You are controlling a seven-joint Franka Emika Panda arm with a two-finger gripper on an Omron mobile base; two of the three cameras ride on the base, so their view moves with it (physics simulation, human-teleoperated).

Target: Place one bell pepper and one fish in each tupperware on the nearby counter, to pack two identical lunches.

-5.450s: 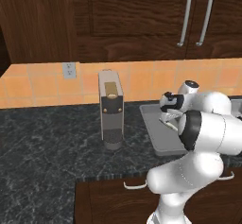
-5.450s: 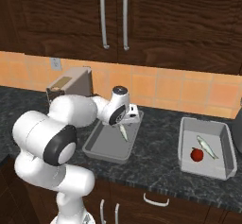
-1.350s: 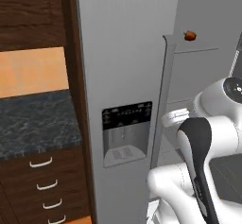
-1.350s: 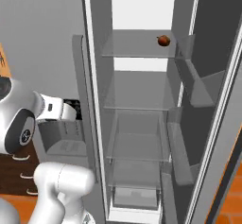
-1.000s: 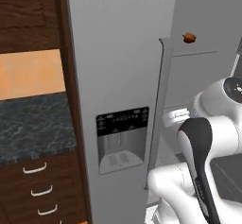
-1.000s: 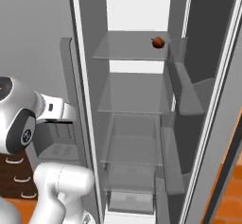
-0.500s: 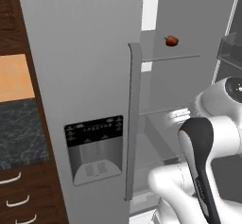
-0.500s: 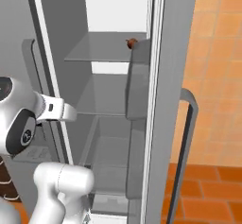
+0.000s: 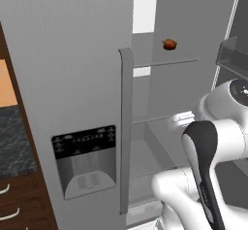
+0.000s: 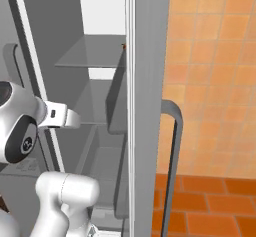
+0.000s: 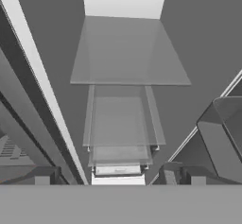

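While reaching into the open fridge (image 9: 97, 54), the claw (image 11: 118, 180) stands spread, empty.

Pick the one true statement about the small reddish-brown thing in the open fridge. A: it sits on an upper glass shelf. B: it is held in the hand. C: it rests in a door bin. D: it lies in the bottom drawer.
A: in the left base view the small reddish-brown thing sits on the upper glass shelf of the fridge, well above the arm.
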